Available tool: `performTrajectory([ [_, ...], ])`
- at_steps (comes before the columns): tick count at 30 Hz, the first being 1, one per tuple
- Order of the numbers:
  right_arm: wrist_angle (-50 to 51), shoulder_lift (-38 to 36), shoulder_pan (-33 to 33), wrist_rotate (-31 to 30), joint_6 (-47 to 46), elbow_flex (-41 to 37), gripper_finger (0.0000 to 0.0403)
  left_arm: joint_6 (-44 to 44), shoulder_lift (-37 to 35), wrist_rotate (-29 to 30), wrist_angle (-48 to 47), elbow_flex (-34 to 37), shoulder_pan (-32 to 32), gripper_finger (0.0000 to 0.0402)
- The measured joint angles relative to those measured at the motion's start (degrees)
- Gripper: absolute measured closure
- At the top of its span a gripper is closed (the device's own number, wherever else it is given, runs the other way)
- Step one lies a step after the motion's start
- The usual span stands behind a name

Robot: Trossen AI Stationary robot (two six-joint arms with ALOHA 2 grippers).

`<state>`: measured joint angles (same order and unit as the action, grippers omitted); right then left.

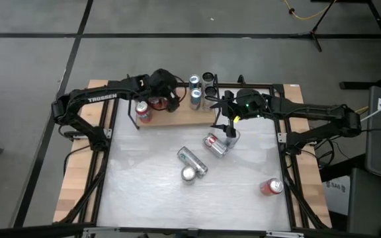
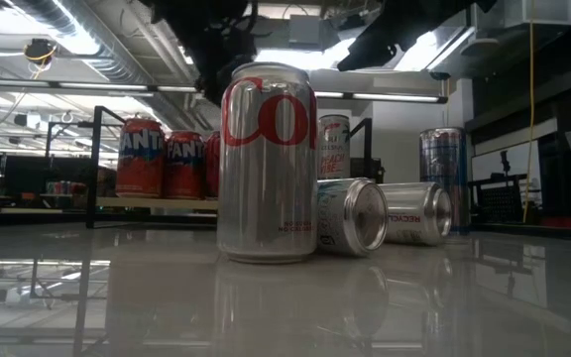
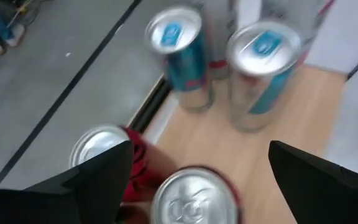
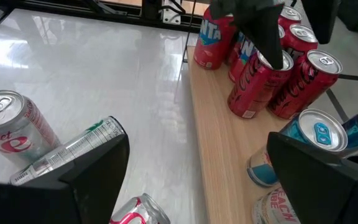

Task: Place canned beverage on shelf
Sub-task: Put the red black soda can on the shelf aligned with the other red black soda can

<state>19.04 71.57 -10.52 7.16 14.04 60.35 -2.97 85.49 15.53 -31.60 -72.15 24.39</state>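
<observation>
A Diet Coke can [image 2: 268,164] stands upright on the desk [image 1: 144,192], two silver cans [image 1: 192,161] lying on their sides behind it. Farther back, the right gripper [image 1: 229,127] hovers wide open, empty, over a tipped can [image 1: 215,145]. On the shelf [image 1: 177,118], the left gripper [image 1: 159,99] gapes above upright red cans [image 4: 253,84], partly hiding them.

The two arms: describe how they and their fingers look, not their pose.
Both arms are dark, nearly black, built of slim jointed links. The left arm carries white TROSSEN lettering on one link. The right arm shows a green light near its wrist. The left gripper and right gripper each have two broad, flat, dark fingers tapering to points.
</observation>
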Motion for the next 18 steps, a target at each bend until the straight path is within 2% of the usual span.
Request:
performTrajectory([
  [7, 0.1, 0.0, 0.0, 0.0, 0.0, 0.0, 0.0031, 6.4, 0.0, -0.1, -1.5, -1.8, -5.0, 0.0037],
  [12, 0.1, 0.0, 0.0, 0.0, 0.0, 0.0, 0.0031, 11.4, 0.0, 0.0, -7.6, -1.8, -8.1, 0.0037],
  [18, 0.1, 0.0, 0.0, 0.0, 0.0, 0.0, 0.0031, 16.5, 0.0, 0.0, -6.9, 3.9, -9.8, 0.0037],
])
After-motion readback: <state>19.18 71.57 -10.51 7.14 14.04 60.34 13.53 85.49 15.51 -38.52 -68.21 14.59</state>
